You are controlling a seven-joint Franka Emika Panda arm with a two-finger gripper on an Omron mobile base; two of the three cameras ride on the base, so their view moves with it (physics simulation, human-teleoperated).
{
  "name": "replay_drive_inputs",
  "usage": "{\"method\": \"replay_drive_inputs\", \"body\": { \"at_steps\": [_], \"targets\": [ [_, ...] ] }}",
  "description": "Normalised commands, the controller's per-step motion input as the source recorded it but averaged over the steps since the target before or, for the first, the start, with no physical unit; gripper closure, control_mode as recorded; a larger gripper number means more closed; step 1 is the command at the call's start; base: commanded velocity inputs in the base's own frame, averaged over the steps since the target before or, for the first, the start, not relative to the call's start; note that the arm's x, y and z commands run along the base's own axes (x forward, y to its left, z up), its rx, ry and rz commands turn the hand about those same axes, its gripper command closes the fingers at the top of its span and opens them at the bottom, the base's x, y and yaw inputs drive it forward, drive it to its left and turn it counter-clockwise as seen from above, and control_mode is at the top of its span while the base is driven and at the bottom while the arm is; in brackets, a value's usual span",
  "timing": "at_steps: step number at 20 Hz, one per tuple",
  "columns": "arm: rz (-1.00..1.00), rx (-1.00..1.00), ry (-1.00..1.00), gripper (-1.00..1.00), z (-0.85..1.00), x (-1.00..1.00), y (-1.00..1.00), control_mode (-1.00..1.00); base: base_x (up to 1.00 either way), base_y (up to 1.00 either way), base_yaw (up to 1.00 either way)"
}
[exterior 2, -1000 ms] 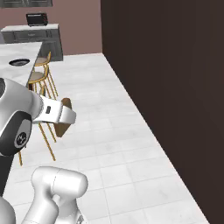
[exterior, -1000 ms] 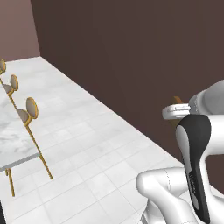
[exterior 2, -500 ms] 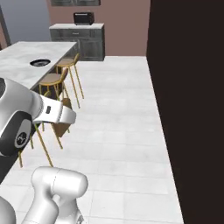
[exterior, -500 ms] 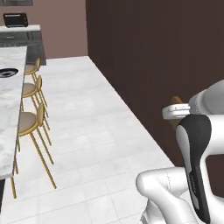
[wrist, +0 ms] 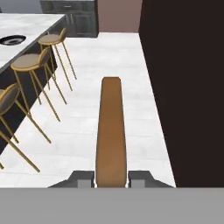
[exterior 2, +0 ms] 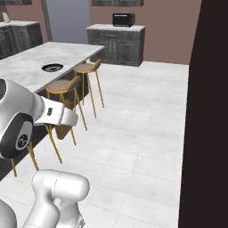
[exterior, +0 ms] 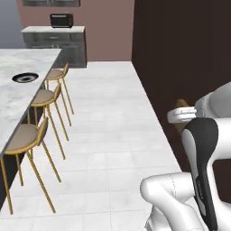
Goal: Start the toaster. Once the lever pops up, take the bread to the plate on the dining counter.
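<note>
My gripper (wrist: 111, 179) is shut on the bread (wrist: 110, 131), a thin brown slice seen edge-on that juts forward between the dark fingertips (wrist: 83, 178). The slice's brown edge peeks out by the hand in the left base view (exterior: 182, 103) and under the hand in the right base view (exterior 2: 63, 132). The plate (exterior: 28, 77) (exterior 2: 52, 67) (wrist: 11, 40), dark-rimmed, lies on the marble dining counter (exterior: 18, 94) (exterior 2: 22, 73) (wrist: 35, 19), well ahead and to the left of the gripper. The toaster is out of view.
Yellow-legged stools (exterior: 45, 97) (exterior 2: 87, 69) (wrist: 28, 63) line the counter's near side. A tall dark wall (exterior: 180, 49) (exterior 2: 209, 111) (wrist: 188, 87) stands close on the right. White tiled floor (exterior: 108, 122) lies between. A black boxy appliance (exterior: 62, 20) (exterior 2: 124, 19) sits on a far grey cabinet.
The whole picture has swung as the base turned: the dining counter, stools and far cabinet have come into fuller view. The bread stays gripped as before.
</note>
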Motion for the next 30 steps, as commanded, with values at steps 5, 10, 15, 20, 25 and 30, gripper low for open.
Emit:
{"method": "replay_drive_inputs", "body": {
  "at_steps": [5,10,15,20,25,30],
  "targets": [
    [0.00,0.00,0.00,1.00,0.00,0.00,0.00,1.00,1.00,-0.67,0.43],
    [0.00,0.00,0.00,1.00,0.00,0.00,0.00,1.00,1.00,-0.68,0.44],
    [0.00,0.00,0.00,1.00,0.00,0.00,0.00,1.00,1.00,-0.65,0.45],
    [0.00,0.00,0.00,1.00,0.00,0.00,0.00,1.00,1.00,-0.68,0.46],
    [0.00,0.00,0.00,1.00,0.00,0.00,0.00,1.00,1.00,-0.69,0.47],
    [0.00,0.00,0.00,1.00,0.00,0.00,0.00,1.00,1.00,-0.64,0.51]
  ]
}}
